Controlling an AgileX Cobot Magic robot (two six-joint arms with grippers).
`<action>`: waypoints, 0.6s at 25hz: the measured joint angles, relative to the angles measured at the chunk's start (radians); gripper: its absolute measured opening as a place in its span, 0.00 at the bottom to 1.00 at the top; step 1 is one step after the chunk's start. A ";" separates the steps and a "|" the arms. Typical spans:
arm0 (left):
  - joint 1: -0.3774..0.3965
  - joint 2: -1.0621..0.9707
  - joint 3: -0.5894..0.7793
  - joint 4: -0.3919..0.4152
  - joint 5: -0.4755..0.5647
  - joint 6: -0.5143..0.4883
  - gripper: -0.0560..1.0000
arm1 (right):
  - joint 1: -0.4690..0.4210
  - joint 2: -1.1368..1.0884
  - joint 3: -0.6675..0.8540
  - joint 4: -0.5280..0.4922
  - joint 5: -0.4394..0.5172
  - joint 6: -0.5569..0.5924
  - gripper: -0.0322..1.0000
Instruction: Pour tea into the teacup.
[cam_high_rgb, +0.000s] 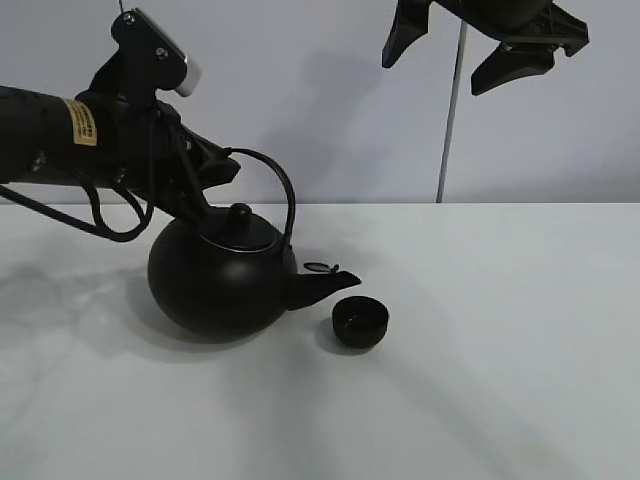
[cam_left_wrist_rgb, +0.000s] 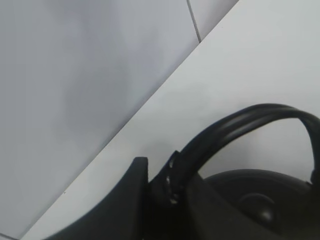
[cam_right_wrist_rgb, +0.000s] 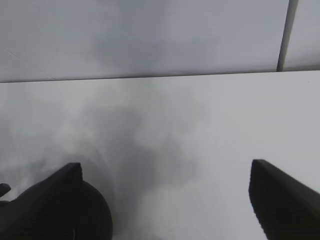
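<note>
A large round black kettle (cam_high_rgb: 215, 278) is tilted to the right, its spout (cam_high_rgb: 325, 285) pointing right, about level, near a small black teacup (cam_high_rgb: 359, 321) on the white table (cam_high_rgb: 500, 330). The spout tip is slightly above the cup's rim. My left gripper (cam_high_rgb: 215, 175) is shut on the kettle's arched handle (cam_high_rgb: 280, 185); the left wrist view shows the handle (cam_left_wrist_rgb: 235, 125) and lid knob (cam_left_wrist_rgb: 257, 205) close up. My right gripper (cam_high_rgb: 455, 55) is open and empty, high above the table at the upper right; its fingers (cam_right_wrist_rgb: 55, 200) frame bare table.
A grey wall with a thin vertical seam (cam_high_rgb: 450, 110) stands behind the table. The kettle's shadow falls on the table at the left (cam_high_rgb: 60, 290).
</note>
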 joint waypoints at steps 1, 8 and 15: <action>-0.003 0.000 0.000 -0.001 0.004 0.000 0.17 | 0.000 0.000 0.000 0.000 0.000 0.000 0.63; -0.020 0.007 -0.027 0.000 0.039 0.011 0.17 | 0.000 0.000 0.000 0.000 -0.001 0.000 0.63; -0.023 0.013 -0.032 0.000 0.051 0.038 0.17 | 0.000 0.000 0.000 0.000 -0.001 0.000 0.63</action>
